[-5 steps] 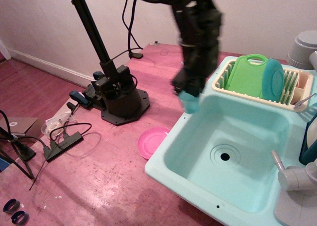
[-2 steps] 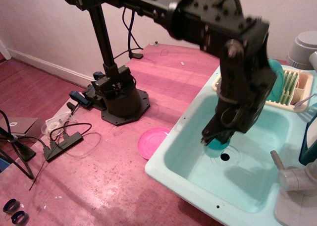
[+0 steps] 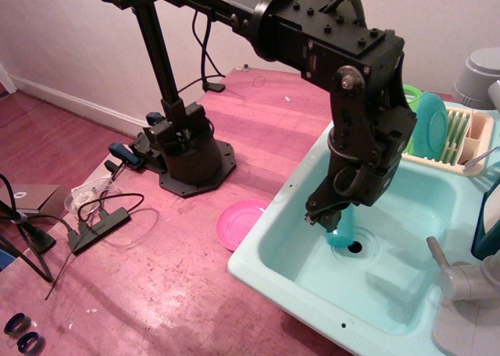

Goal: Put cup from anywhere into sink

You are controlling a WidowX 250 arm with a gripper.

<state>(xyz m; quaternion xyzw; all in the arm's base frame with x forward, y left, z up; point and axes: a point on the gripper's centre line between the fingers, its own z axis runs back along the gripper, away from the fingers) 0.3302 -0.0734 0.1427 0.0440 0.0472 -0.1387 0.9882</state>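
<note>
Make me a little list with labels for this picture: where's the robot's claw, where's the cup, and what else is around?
gripper: black gripper lowered inside the basin, just left of the drain hole
cup: small light teal-blue plastic cup under the gripper, beside the drain; whether it is gripped cannot be told
sink: large pale turquoise plastic sink
beside sink: flat round pink plate on the reddish table
behind sink: cream dish rack holding a darker teal plate
</note>
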